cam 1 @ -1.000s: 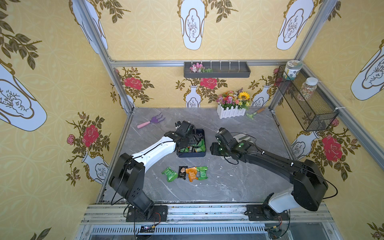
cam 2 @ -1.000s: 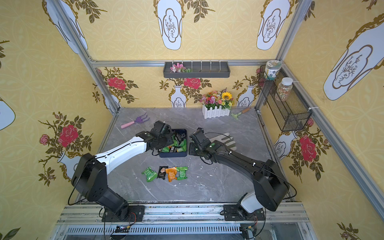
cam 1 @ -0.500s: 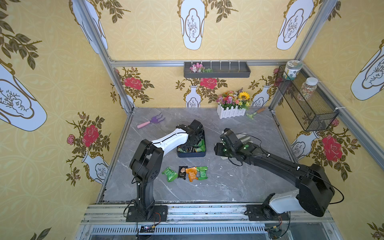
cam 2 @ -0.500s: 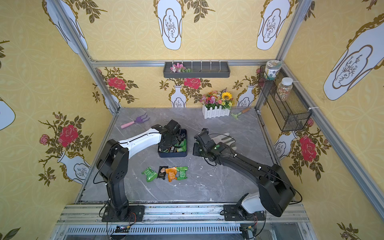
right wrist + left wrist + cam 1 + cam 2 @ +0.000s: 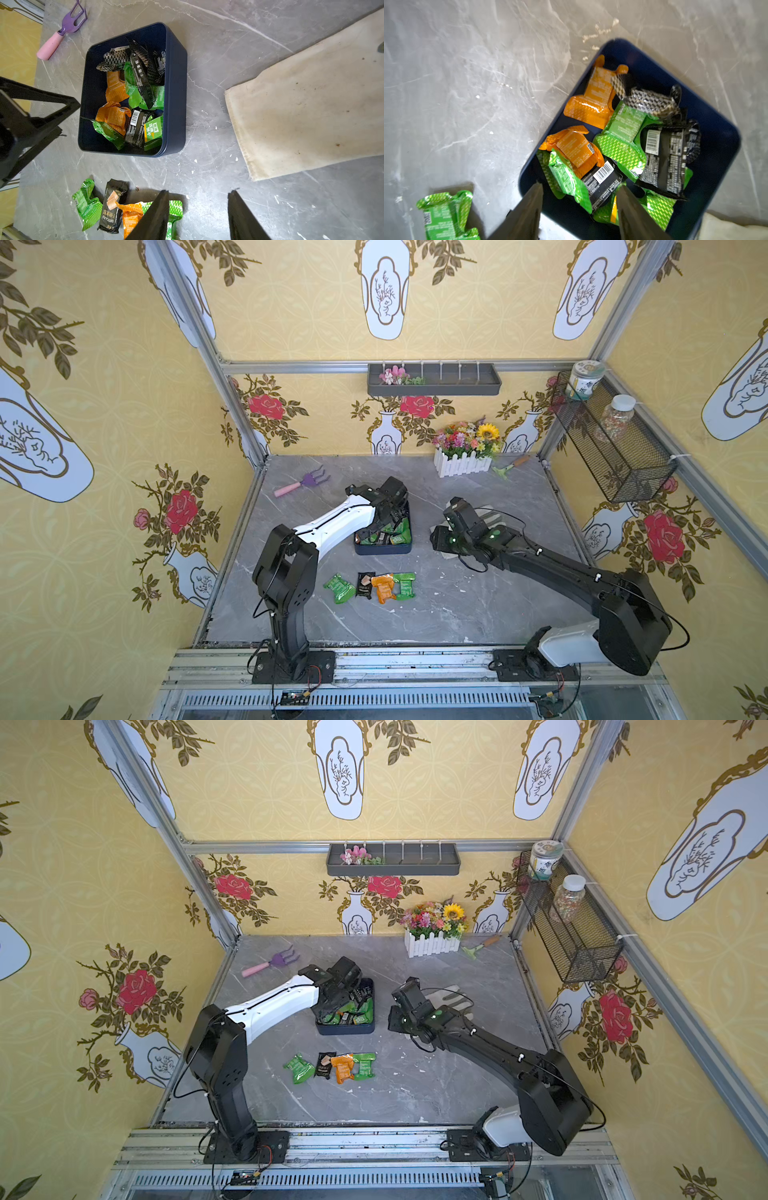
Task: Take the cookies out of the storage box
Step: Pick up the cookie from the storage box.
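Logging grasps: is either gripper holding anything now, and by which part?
Nothing. Left gripper open above cookies in the storage box; right gripper open, empty.

The cookies (image 5: 618,133) wear glossy, crinkled foil with a fine diamond emboss. The box (image 5: 176,93) is smooth with a dull sheen; plastic or metal, I cannot tell. The tabletop (image 5: 207,41) looks like grey stone, smooth, scuffed white. At three o'clock of the box, the cloth (image 5: 311,104) is matt, woven, stained.
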`<action>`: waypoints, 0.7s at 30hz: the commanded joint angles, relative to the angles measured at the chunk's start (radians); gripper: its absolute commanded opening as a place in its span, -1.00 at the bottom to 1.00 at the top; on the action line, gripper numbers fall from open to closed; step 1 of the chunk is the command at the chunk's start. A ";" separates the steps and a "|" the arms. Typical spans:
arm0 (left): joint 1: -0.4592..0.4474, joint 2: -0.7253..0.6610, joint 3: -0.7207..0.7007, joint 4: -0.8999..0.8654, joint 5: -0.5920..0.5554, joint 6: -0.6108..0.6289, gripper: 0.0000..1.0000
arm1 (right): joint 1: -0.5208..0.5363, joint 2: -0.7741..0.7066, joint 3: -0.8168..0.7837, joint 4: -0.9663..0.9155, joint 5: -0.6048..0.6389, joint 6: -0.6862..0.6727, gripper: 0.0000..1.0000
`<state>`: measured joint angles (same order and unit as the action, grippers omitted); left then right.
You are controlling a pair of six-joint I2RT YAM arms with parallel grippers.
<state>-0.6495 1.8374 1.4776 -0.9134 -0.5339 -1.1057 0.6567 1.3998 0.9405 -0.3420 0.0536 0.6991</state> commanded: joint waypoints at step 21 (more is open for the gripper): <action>-0.012 0.132 -0.013 0.027 0.069 -0.032 -0.15 | 0.000 -0.018 -0.008 0.021 -0.007 -0.002 0.00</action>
<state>-0.6613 1.9598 1.4715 -0.8864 -0.4706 -1.1366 0.6567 1.3857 0.9325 -0.3397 0.0425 0.7002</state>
